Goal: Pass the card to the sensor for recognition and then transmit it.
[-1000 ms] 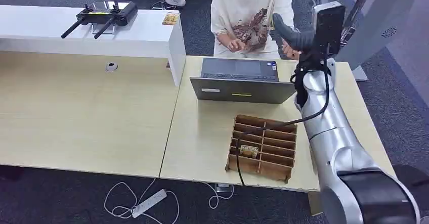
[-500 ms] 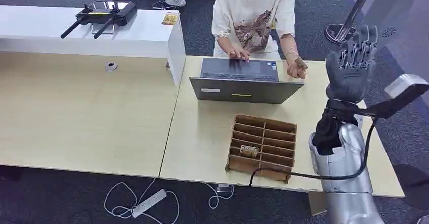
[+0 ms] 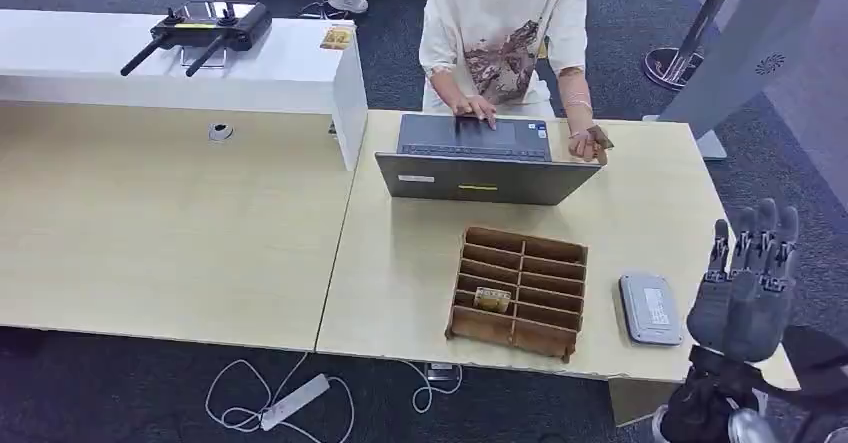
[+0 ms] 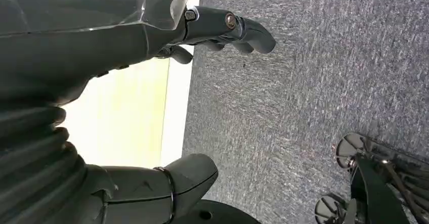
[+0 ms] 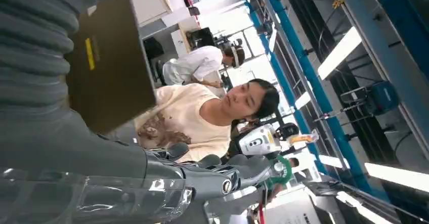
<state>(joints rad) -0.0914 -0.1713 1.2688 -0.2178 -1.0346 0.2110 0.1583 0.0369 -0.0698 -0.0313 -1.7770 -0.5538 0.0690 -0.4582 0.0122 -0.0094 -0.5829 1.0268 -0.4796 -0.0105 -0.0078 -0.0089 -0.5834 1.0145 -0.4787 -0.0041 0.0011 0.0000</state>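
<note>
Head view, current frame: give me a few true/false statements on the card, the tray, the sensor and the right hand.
1. The person's hand holds the card. True.
2. The right hand grips a card. False: it holds nothing, fingers extended upward.
3. The grey sensor lies on the table beside the wooden tray. True.
4. The wooden tray is empty. False: one compartment holds a small card-like item.
5. The laptop is closed. False: it is open.
</note>
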